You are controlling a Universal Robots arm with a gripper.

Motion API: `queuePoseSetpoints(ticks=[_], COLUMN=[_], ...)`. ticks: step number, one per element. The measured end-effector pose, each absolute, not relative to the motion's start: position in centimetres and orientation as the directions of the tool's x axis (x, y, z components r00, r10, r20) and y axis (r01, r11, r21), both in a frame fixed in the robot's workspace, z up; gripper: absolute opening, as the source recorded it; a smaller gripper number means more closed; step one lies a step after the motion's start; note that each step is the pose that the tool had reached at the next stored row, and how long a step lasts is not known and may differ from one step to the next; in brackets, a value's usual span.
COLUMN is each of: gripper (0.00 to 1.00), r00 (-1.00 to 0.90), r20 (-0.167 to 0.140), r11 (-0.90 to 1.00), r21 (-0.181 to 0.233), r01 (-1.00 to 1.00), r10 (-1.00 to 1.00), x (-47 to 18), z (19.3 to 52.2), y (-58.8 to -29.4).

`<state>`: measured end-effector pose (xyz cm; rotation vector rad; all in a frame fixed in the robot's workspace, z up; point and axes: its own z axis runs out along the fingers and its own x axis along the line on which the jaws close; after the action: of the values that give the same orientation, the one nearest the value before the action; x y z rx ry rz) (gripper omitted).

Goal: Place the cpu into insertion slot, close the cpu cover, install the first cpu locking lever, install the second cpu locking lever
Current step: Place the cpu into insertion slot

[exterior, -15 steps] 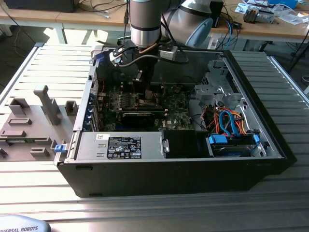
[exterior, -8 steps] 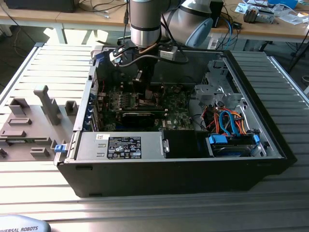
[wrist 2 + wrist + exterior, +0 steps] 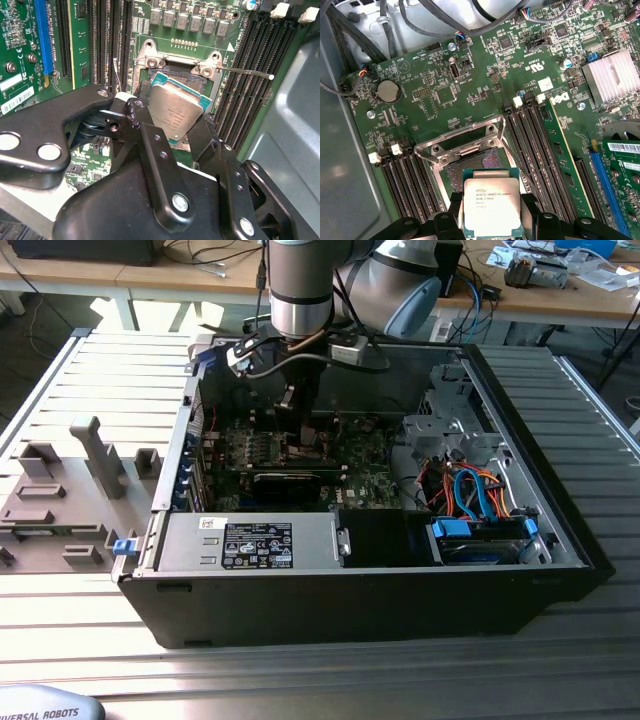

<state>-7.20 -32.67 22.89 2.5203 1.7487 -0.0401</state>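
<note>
My gripper is shut on the cpu, a small square chip with a silver-grey top, gripped by two opposite edges. In the first wrist view the cpu hangs tilted just above the near edge of the insertion slot, whose pin field shows bare, with the gripper around the chip. The cpu cover, a silvery frame, stands swung open on the slot's far side. A thin wire locking lever sticks out free beside the slot. In the exterior view the gripper reaches down into the open computer case.
Black memory slots flank the socket on both sides. A finned heatsink, a blue card slot and a coin battery sit on the green board. A drive bay with blue and orange cables and a grey parts fixture lie nearby.
</note>
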Motion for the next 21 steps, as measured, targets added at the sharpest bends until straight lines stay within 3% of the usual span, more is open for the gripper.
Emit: queuePoseSetpoints(ticks=[11, 21], gripper=[0.54, 0.54], r00=[0.336, 0.049], r20=[-0.063, -0.064], r11=[-0.334, -0.046], r21=[0.046, 0.046], r01=[0.942, 0.998], r10=[0.94, 0.997], x=[-7.19, -7.2], z=[22.85, 22.66], y=[-32.66, -32.67])
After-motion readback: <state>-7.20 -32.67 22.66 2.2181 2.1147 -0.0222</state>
